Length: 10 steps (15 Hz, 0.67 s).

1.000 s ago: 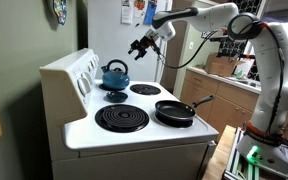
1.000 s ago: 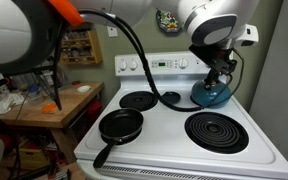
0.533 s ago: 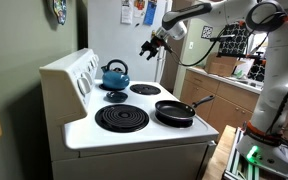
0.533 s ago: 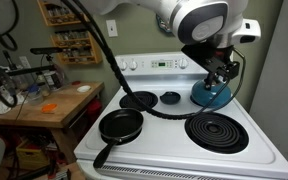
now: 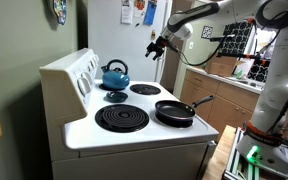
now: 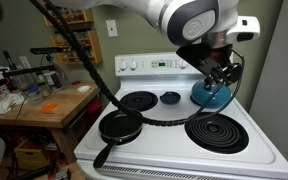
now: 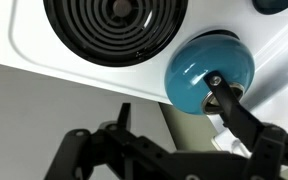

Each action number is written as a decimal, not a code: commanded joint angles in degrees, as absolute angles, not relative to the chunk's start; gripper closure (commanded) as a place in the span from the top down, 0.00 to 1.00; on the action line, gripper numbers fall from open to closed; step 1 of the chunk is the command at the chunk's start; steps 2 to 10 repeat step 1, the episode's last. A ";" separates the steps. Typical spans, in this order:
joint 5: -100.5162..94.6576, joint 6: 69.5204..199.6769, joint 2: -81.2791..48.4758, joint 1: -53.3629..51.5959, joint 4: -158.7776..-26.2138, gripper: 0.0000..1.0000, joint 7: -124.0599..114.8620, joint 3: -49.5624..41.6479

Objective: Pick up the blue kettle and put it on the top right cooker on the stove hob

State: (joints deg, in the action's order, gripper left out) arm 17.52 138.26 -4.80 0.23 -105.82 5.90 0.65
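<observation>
The blue kettle (image 5: 114,73) stands upright at the back of the white stove hob (image 5: 84,125), close to the knobbed back panel. In an exterior view (image 6: 212,93) the gripper partly covers it. The wrist view shows it from above (image 7: 209,68) near the hob's edge. What lies under its base is hidden. A small round black dish (image 6: 169,98) lies just beside it. My gripper (image 5: 156,45) hangs in the air above and to the side of the kettle, open and empty, touching nothing.
A black frying pan (image 5: 174,112) sits on a front burner, its handle sticking out past the hob. A large black coil burner (image 5: 121,118) lies bare in front of the kettle. A wooden counter with clutter (image 6: 44,105) stands beside the stove.
The gripper has drawn away from the kettle. The kettle and pan have not moved.
</observation>
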 commanded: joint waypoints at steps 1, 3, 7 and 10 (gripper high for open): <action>17.29 138.10 -4.70 0.36 -105.74 1.00 5.65 0.82; 17.29 138.10 -4.70 0.36 -105.74 1.00 5.65 0.82; 17.29 138.10 -4.70 0.36 -105.74 1.00 5.65 0.82; 17.29 138.10 -4.70 0.36 -105.74 1.00 5.65 0.82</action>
